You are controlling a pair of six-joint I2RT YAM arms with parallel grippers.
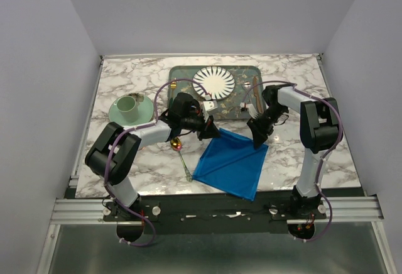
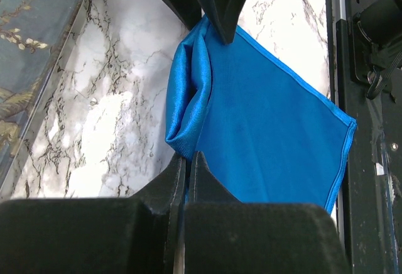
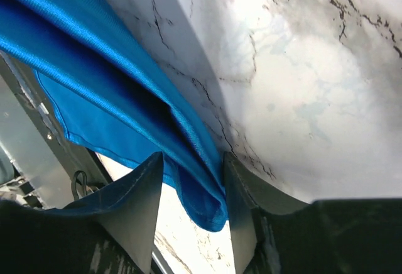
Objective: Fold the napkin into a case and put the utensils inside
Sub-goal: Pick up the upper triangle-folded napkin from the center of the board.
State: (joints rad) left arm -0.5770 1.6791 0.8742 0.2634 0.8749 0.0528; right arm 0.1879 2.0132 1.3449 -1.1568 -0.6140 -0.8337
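Two black grippers meet along the far edge of the bright blue square cloth napkin [image 1: 232, 164], which lies on the white marble-patterned table [image 1: 157, 170] near the arms' bases, its far edge raised in a loose fold. The left gripper [image 2: 187, 173] is pinched tight on that edge. The right gripper [image 3: 191, 192] straddles the cloth's far corner with its fingers partly apart and cloth filling the gap; a firm grip cannot be told. A gold-bowled spoon with a thin silvery handle [image 1: 178, 146] lies just left of the napkin.

My claw [image 3: 191, 208] straddled a folded edge of the blue napkin [image 3: 119, 92], fingers [image 3: 135, 214] apart, over the marble table [image 3: 301, 98].
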